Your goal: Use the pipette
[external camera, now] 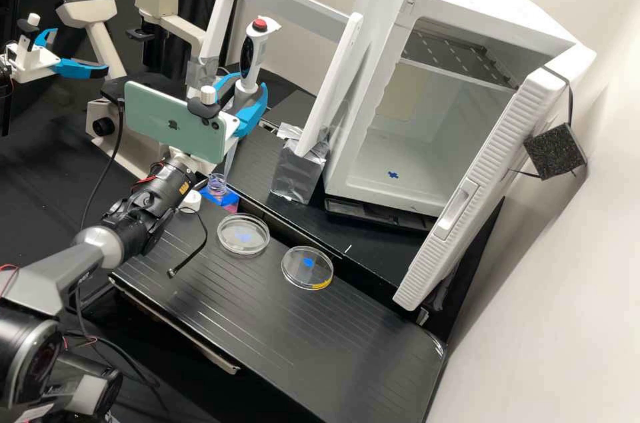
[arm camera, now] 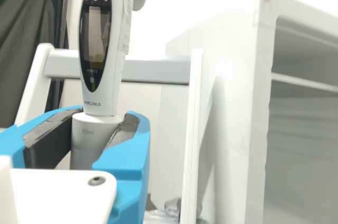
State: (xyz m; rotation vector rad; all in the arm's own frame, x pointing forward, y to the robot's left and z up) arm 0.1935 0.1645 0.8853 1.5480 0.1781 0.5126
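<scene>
Between the jaws of the gripper (arm camera: pixel 108 114) stands the pipette (external camera: pixel 252 55), near upright with a slight lean. We judge it light for its length but top-heavy, stiff in the body, smooth enough to slide or twist if pinched loosely. The clear tip (external camera: pixel 229 162) under the jaws looks the frail part; a knock could bend it or pull it off. Best hold, we think: the plain round barrel (arm camera: pixel 94 138) below the screen, which is where the pads (arm camera: pixel 48 142) sit.

Jaws: parted by about the barrel's thickness, a blue finger on either side, dark pads against it. We read it as a firm hold. Above them rise the screen and the red button (external camera: pixel 260 24).

Below the jaws, close by the tip: a small open bottle (external camera: pixel 217 186), pinkish at its base. Whether the tip is inside its mouth we cannot tell. Just beside the bottle, a white cap (external camera: pixel 191 200). Farther out from the jaws, two round clear dishes, the nearer (external camera: pixel 243 234) and the farther (external camera: pixel 307 268), lie flat on the black board (external camera: pixel 320 336). Beyond the jaws, a white frame (external camera: pixel 293 3), then a white cabinet (external camera: pixel 365 110), door open.
</scene>
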